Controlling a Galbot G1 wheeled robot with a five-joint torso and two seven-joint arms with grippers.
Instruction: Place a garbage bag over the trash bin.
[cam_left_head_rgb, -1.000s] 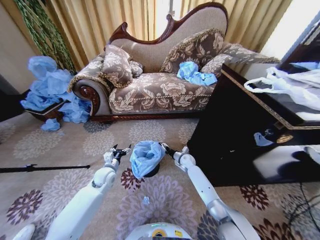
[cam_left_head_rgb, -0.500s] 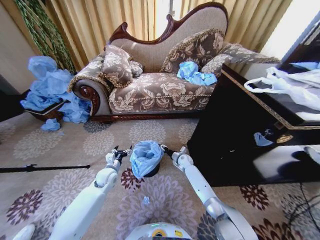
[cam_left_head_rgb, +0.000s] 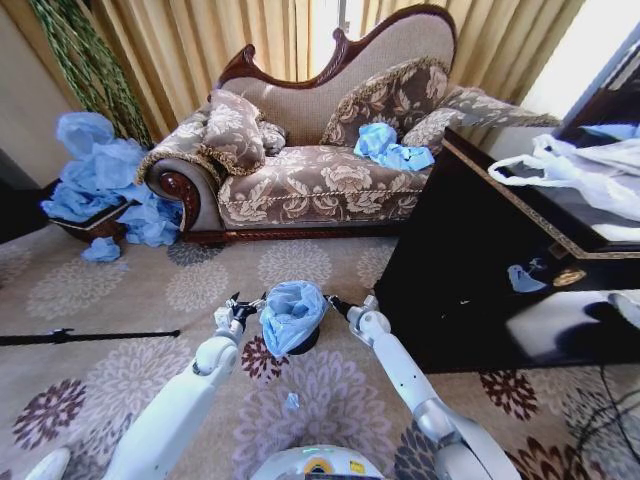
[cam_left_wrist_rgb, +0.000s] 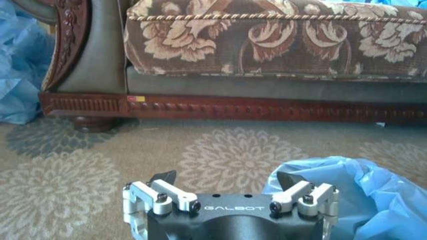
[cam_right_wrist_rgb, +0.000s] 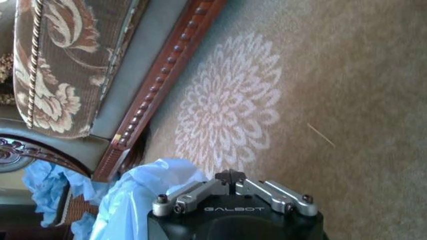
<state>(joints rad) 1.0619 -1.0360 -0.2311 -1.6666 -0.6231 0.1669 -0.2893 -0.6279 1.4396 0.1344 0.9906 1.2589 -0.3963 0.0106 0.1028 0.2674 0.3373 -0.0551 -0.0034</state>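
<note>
Floral carpet (cam_left_head_rgb: 150, 290), brocade sofa (cam_left_head_rgb: 320, 160) at 12 o'clock. Garbage bag (cam_left_head_rgb: 291, 312) drapes the trash bin (cam_left_head_rgb: 306, 343); left gripper (cam_left_head_rgb: 240, 306) spread, right gripper (cam_left_head_rgb: 333, 301) pinched, both nudged inward.

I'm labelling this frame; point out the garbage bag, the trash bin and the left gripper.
garbage bag (cam_left_head_rgb: 292, 312), head view, crumpled top.
trash bin (cam_left_head_rgb: 305, 345), head view, dark lower edge.
left gripper (cam_left_wrist_rgb: 227, 181), left wrist view, between fingertips.

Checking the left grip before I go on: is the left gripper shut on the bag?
No, the left gripper stands open beside the garbage bag, nothing between its fingers.
</note>
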